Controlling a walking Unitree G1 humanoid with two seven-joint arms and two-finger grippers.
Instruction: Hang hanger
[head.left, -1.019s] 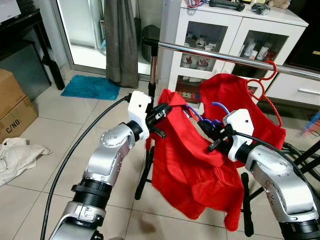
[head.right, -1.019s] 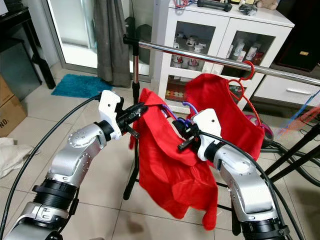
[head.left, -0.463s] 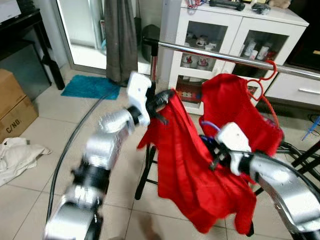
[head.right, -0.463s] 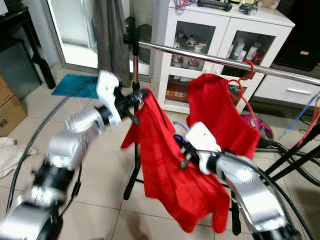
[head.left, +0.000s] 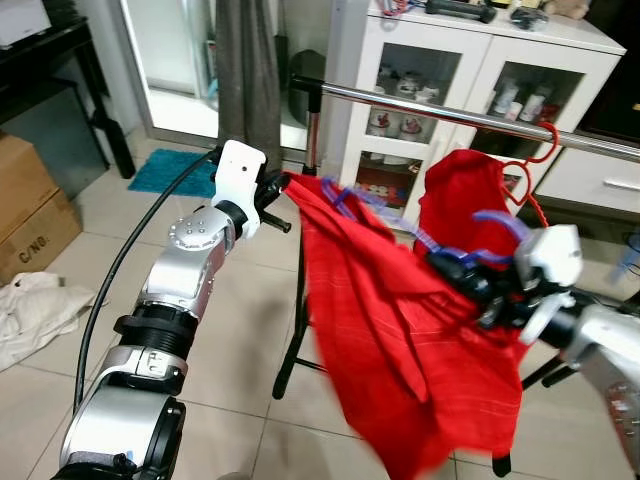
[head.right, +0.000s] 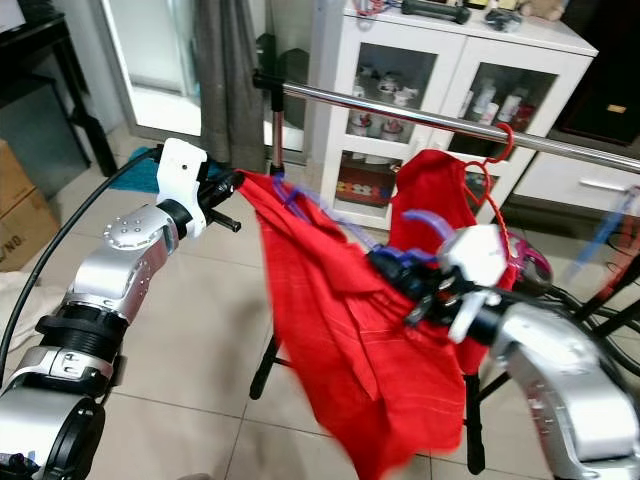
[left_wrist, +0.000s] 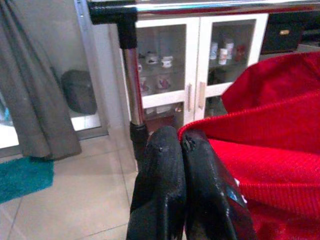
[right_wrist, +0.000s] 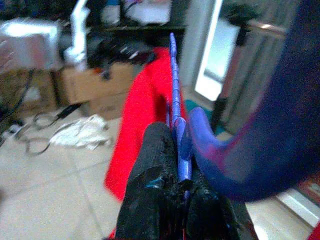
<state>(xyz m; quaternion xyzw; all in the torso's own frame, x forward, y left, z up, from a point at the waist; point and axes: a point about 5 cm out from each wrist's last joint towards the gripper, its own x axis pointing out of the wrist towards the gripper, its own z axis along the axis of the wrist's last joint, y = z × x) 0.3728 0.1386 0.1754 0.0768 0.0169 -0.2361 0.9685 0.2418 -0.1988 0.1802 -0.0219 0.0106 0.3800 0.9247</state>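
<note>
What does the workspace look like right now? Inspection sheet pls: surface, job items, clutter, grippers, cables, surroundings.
Surface: tiled floor; a black table at the left edge.
Job's things: purple hanger inside a red garment, held below the metal rail. A second red garment on a red hanger is already hooked on the rail.
Clutter: white cloth and cardboard box on the floor.
Grippers: left gripper shut on the red garment's edge; right gripper shut on the purple hanger.
Cables: black cable looping along the left arm.
Surroundings: white cabinet, grey curtain, teal mat.
</note>
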